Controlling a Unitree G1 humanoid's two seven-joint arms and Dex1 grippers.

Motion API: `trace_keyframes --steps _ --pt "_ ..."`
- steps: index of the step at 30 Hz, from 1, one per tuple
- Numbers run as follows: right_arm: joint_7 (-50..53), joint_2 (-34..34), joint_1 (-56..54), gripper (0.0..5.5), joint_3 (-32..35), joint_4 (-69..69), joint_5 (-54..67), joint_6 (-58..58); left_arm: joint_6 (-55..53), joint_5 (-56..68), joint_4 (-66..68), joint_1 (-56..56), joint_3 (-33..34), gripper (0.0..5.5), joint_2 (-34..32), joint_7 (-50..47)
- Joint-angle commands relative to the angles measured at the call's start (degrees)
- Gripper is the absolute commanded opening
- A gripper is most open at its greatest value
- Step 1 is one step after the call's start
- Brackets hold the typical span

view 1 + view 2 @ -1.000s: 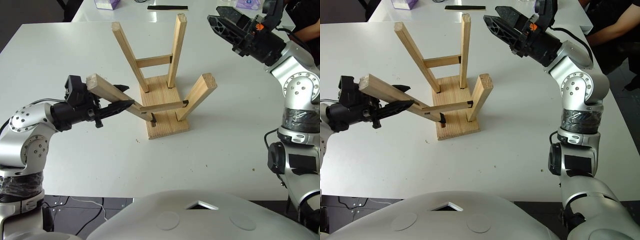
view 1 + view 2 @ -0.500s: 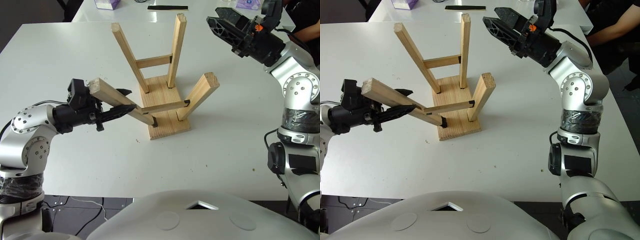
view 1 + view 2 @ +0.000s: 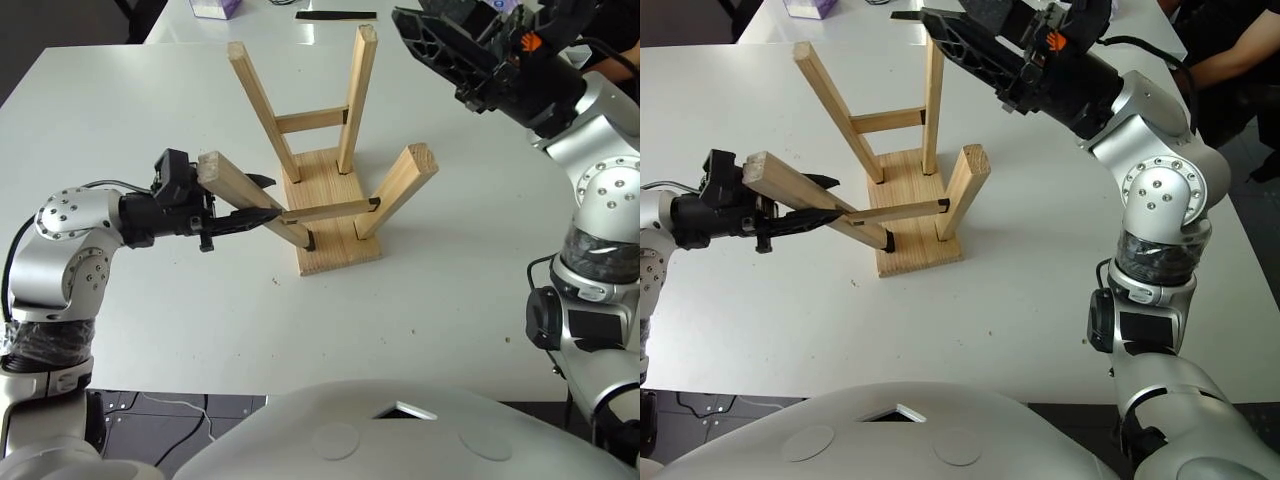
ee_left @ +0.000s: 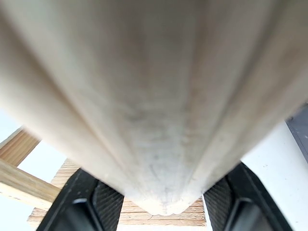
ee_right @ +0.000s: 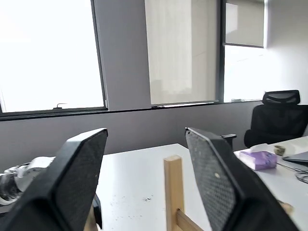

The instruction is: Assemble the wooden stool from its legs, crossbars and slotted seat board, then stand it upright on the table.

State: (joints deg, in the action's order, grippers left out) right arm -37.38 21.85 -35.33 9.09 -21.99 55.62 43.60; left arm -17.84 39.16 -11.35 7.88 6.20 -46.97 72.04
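We can read no text, number or sign; the purple box [image 3: 213, 8] past the far edge of the table [image 3: 100, 120] is too small to tell.

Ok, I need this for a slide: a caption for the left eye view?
Left gripper clamps a leg of the upturned stool; open right gripper hovers nearby.

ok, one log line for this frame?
stool: inverted, seat board on table | left gripper: shut on near-left leg | right gripper: open, near far-right leg top

Left claw [image 3: 836, 198] clamped the near-left leg [image 3: 768, 176] of the upturned stool [image 3: 917, 250]; right claw [image 3: 948, 22] hung beside the far-right leg [image 3: 932, 110].
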Motion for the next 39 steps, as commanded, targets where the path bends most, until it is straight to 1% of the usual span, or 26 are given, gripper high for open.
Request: trace_keyframes --steps 1,3,6,10,11,12,16,22,26,30,35,39 --pt "4.3 -0.3 0.3 2.99 -4.2 -6.6 -0.1 2.1 0.1 -5.5 1.8 1.7 -2.2 2.05 -1.8 -0.4" --pt "5.4 0.3 1.4 2.99 -8.0 -9.9 -3.9 1.7 0.6 -6.5 0.7 1.4 -2.2 2.05 -2.1 -1.3" --pt "9.4 -0.6 2.8 2.99 -10.9 -13.3 -6.3 2.0 0.2 -7.2 -2.4 0.0 -2.3 2.05 -1.6 -3.9" --pt "14.3 0.2 4.7 2.99 -18.4 -16.2 -16.1 1.1 -1.7 -6.3 -7.5 -2.9 -1.7 2.05 -0.5 -8.0" --pt "15.0 -0.2 5.0 2.81 -19.4 -16.7 -17.4 0.9 -2.1 -6.0 -8.1 -3.2 -1.6 2.05 -0.4 -8.6" --pt "15.5 -0.6 5.0 2.77 -20.2 -17.1 -18.5 0.6 -2.5 -6.3 -8.0 -3.3 -1.6 2.05 -0.4 -9.2" --pt "17.3 -1.9 3.7 2.11 -23.5 -17.8 -23.8 -0.7 -3.2 -6.7 -7.5 -2.8 -1.8 2.05 -0.7 -10.6" --pt "18.0 -1.9 3.1 1.16 -30.5 -17.3 -33.8 -3.7 -5.8 -6.7 -8.7 -2.2 -2.2 2.05 -1.4 -12.5" --pt "17.3 -0.5 5.7 0.6 -36.3 -15.8 -39.9 -4.9 -6.6 -6.3 -8.3 -2.4 -1.8 2.05 -0.6 -13.7" --pt "17.0 2.8 8.3 0.02 -41.5 -12.6 -47.4 -5.8 -7.0 -6.2 -8.9 -3.4 -2.2 2.05 -0.1 -14.7" --pt "16.4 2.4 10.3 0.0 -42.0 -12.4 -49.3 -1.7 -8.3 -5.9 -10.1 -4.6 -2.6 2.05 0.3 -16.5" --pt "14.6 1.4 9.2 0.0 -47.1 -7.7 -52.4 -1.3 -10.0 -6.2 -11.3 -4.5 -3.9 2.05 0.0 -17.8"
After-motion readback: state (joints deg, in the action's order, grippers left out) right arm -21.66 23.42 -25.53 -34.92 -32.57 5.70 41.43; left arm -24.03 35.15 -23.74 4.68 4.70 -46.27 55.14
